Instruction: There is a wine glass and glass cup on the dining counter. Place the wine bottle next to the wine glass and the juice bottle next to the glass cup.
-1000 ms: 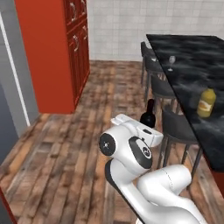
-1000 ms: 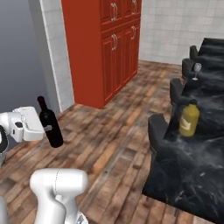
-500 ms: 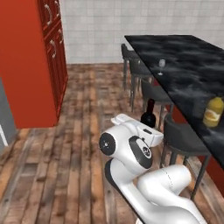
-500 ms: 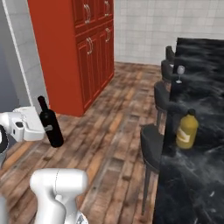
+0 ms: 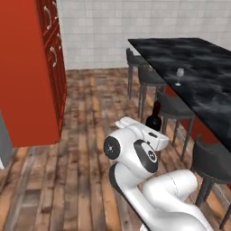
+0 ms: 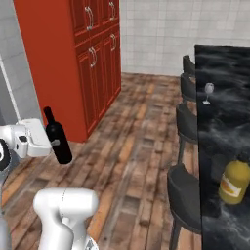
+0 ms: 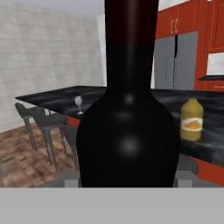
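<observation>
I have the jaws clamped on the wine bottle, upright, neck up; open floor lies left of the counter edge and its stools.

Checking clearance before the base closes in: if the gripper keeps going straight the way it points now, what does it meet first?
The gripper, shut on the wine bottle, points toward the dining counter. In the hand view the counter's edge between the wine glass and juice bottle lies ahead, probably the bar stools first; depth is unclear.
</observation>
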You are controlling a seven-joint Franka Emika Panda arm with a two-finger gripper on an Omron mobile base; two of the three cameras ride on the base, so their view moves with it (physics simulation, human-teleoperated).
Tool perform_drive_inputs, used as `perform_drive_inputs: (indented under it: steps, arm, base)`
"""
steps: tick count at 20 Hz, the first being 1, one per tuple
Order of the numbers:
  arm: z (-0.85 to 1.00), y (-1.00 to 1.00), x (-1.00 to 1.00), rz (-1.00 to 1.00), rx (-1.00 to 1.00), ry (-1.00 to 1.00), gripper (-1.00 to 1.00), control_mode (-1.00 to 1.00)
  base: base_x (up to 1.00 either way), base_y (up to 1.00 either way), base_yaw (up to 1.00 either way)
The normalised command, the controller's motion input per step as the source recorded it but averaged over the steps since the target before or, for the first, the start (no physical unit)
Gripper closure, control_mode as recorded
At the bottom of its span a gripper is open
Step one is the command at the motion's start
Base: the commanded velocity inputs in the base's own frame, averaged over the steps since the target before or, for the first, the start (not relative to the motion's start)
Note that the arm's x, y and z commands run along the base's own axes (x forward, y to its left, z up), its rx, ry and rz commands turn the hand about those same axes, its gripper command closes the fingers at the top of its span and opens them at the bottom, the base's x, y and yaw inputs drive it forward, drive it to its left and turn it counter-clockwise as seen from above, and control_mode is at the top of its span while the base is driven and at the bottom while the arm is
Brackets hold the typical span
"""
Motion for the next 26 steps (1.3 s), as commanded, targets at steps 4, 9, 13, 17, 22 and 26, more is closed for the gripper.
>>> perform_drive_inputs:
  steps: [4, 9, 13, 17, 22, 26]
  arm:
    - [0.0, 0.0, 0.0, 0.0, 0.0, 0.0, 1.0, 1.0]
    - [0.0, 0.0, 0.0, 0.0, 0.0, 0.0, 1.0, 1.0]
    - [0.0, 0.0, 0.0, 0.0, 0.0, 0.0, 1.0, 1.0]
    - [0.0, 0.0, 0.0, 0.0, 0.0, 0.0, 1.0, 1.0]
    - [0.0, 0.0, 0.0, 0.0, 0.0, 0.0, 1.0, 1.0]
    - [0.0, 0.0, 0.0, 0.0, 0.0, 0.0, 1.0, 1.0]
  base:
    - [0.84, 0.35, -0.25]
    - [0.68, 0.36, -0.45]
    - [0.64, 0.35, -0.49]
    - [0.65, 0.35, -0.48]
    - [0.61, 0.36, -0.5]
    - [0.52, 0.35, -0.59]
